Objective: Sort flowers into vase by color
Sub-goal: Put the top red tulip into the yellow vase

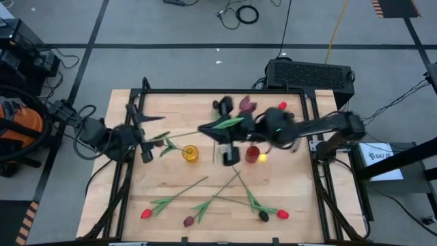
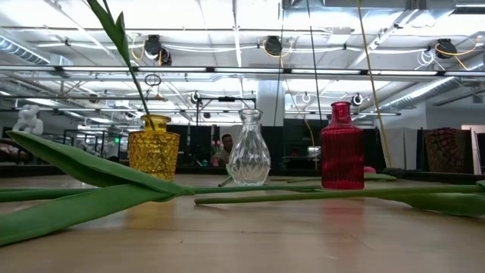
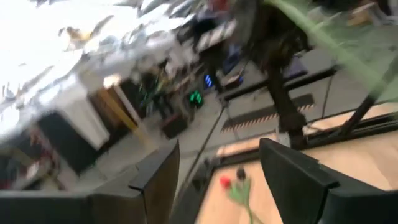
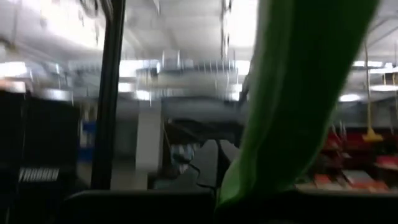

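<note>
The wooden table (image 1: 287,205) carries three vases in a row near its middle: a yellow vase (image 1: 190,154) on the left, a clear vase (image 2: 248,149) between, and a red vase (image 1: 252,154) on the right. The right arm reaches in from the right over the middle of the table, and the right gripper (image 1: 225,130) has its fingers pressed together on a green-leaved flower (image 1: 229,123) held above the clear vase. The left arm sits at the left edge, and the left gripper (image 1: 143,140) hangs just left of the yellow vase with its fingers (image 3: 158,180) spread apart, holding nothing. A flower stem (image 2: 125,45) stands in the yellow vase. Several more flowers (image 1: 225,201) lie crossed on the near half of the table, their red and dark heads toward the near edge, and two heads, a dark head (image 1: 247,105) and a red head (image 1: 283,105), lie near the far edge
</note>
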Robot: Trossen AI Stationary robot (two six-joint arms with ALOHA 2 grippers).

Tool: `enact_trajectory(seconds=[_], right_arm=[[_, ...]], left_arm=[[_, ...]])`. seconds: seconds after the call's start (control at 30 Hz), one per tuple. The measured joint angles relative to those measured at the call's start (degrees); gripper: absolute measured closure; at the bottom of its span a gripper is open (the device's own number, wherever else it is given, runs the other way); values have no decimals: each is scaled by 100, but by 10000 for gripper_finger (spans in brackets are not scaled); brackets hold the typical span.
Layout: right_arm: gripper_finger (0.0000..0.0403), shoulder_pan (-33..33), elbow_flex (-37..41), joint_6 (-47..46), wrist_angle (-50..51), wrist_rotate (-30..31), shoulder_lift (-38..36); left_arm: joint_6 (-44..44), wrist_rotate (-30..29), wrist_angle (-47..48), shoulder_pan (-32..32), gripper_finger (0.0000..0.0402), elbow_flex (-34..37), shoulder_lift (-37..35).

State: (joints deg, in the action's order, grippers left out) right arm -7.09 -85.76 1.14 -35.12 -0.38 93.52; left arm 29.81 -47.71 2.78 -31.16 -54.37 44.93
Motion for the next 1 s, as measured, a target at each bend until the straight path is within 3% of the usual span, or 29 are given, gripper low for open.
enact_trajectory(seconds=[0.17, 0.43, 0.6, 0.83, 1.0], right_arm=[[402, 0, -2, 241, 2679, 52, -1215], [403, 34, -2, 37, 5574, 236, -2334], [402, 42, -2, 2, 6064, 301, -2387], [401, 237, 1, 410, 6125, 292, -1805], [400, 763, 3, 621, 5814, -448, -1332]], left_arm=[[-1402, -163, 1163, -132, 172, 0, -388], [-2567, -165, 2071, -140, 172, 0, -409], [-2607, -163, 1970, -140, 171, 0, -311], [-2486, -168, 1689, -133, 171, 0, -295], [-2451, -207, 1606, -108, 171, 0, -308]])
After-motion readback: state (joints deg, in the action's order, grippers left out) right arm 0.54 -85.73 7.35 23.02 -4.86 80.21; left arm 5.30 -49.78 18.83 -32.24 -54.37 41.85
